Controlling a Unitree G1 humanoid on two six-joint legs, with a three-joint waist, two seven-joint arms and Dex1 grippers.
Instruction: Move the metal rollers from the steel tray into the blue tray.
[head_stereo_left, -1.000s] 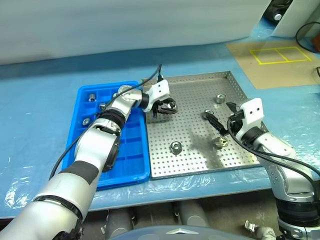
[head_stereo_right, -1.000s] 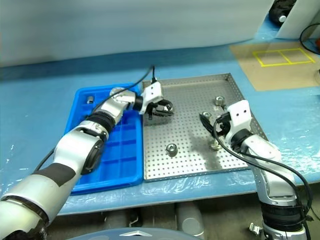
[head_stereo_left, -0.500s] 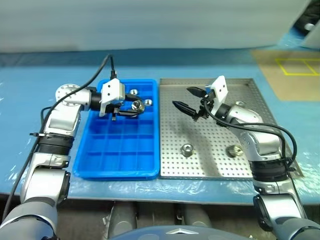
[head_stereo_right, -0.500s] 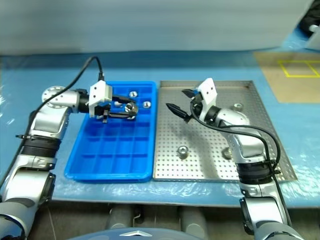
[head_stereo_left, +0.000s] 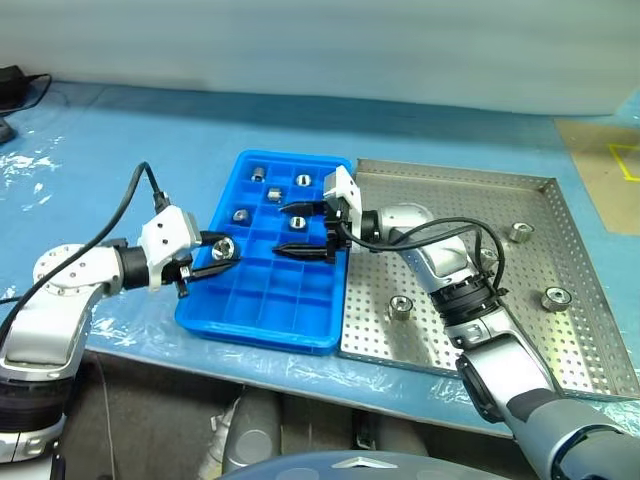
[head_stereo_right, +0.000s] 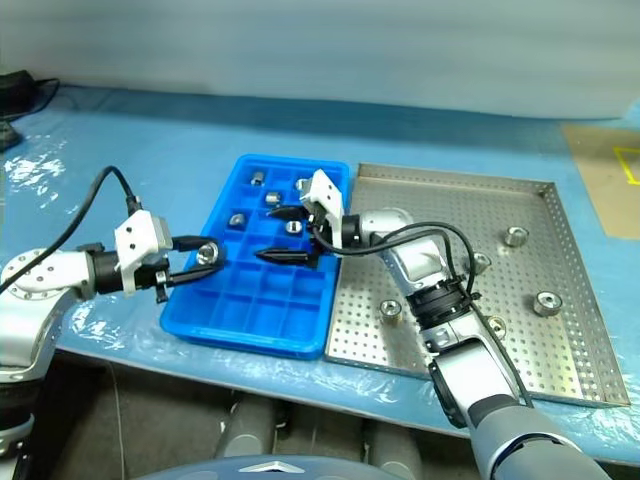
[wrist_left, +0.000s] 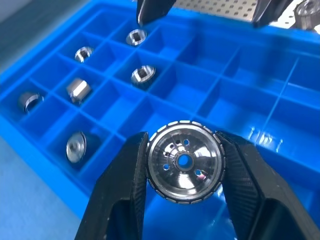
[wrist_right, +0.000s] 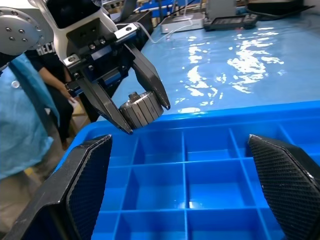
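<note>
Five metal rollers (head_stereo_left: 258, 172) already sit in far compartments of the blue tray (head_stereo_left: 262, 330); at least four more (head_stereo_left: 401, 305) lie on the steel tray (head_stereo_left: 590, 370), at roughly 3 o'clock from it. Left jaws (head_stereo_left: 222, 256) are clamped on a sixth roller (wrist_left: 184, 161), held above the blue tray's 9 o'clock rim. Right jaws (head_stereo_left: 297, 230) stand wide apart and empty over the blue tray. Judged progress: past halfway, one placement pending.

A table (head_stereo_left: 120, 140) under light blue sheeting carries two trays side by side — the blue tray (head_stereo_left: 205, 318) and the steel tray (head_stereo_left: 585, 270), edges touching.
</note>
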